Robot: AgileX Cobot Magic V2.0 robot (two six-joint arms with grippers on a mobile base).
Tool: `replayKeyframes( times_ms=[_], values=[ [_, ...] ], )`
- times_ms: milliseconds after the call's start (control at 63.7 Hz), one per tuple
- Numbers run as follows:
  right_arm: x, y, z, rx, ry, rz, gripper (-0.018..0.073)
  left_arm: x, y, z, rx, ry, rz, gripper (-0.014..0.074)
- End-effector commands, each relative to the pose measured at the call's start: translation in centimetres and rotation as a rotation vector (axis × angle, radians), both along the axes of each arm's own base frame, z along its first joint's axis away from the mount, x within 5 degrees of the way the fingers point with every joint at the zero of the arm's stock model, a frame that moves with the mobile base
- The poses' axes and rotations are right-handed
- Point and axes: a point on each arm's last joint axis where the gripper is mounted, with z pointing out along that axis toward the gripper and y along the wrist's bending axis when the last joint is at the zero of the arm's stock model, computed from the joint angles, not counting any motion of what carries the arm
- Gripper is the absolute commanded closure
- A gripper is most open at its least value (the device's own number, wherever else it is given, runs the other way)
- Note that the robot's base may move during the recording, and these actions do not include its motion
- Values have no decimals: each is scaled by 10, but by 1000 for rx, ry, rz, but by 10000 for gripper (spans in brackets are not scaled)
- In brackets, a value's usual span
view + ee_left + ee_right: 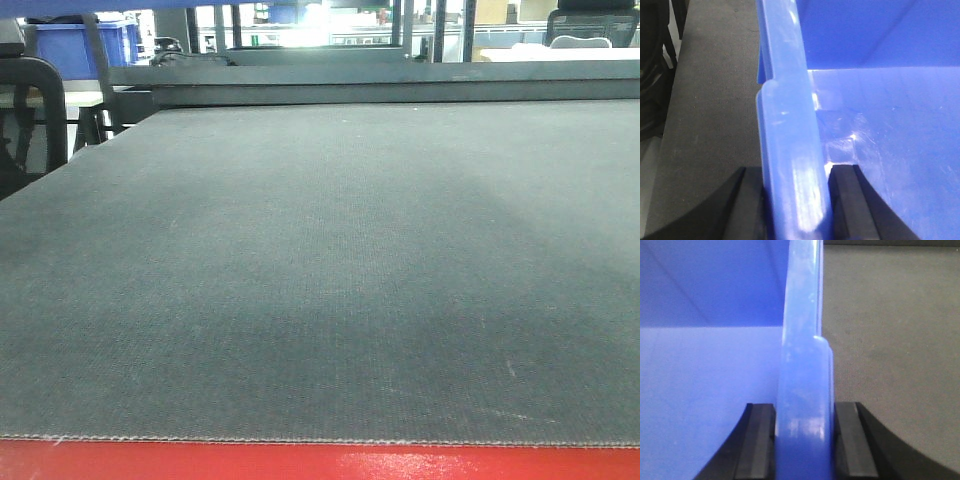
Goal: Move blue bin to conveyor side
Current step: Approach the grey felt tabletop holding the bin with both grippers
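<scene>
The blue bin's thick glossy rim (785,100) runs up the middle of the left wrist view, with the smooth blue inside wall to its right. My left gripper (796,200) is shut on that rim, one black finger (747,205) outside and one inside. In the right wrist view the bin's opposite rim (802,315) is clamped the same way by my right gripper (804,440), with the bin's inside to the left. Black woven belt (890,340) lies beside each rim. The front view shows the conveyor side (320,300) with its red border strip (200,462); a strip of the bin shows along the top edge, and the grippers are out of that view.
A black chair (30,110) stands off the belt's left edge and also shows as a dark chair frame (655,65) in the left wrist view. A smaller blue bin (80,45) sits far back left. A dark metal frame (400,85) crosses the belt's far end.
</scene>
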Motion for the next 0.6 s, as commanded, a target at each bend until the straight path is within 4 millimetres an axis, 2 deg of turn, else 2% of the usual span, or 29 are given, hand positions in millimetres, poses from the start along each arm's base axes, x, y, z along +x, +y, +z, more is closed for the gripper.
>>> replayKeyframes(
  times_ms=[0, 581],
  values=[
    [-4, -10, 16, -38, -157, -49, 638, -6, 3, 13, 37, -124, 23, 615],
    [-4, -10, 16, -38, -157, -49, 638, -4, 3, 17, 35, -162, 29, 615]
  ],
)
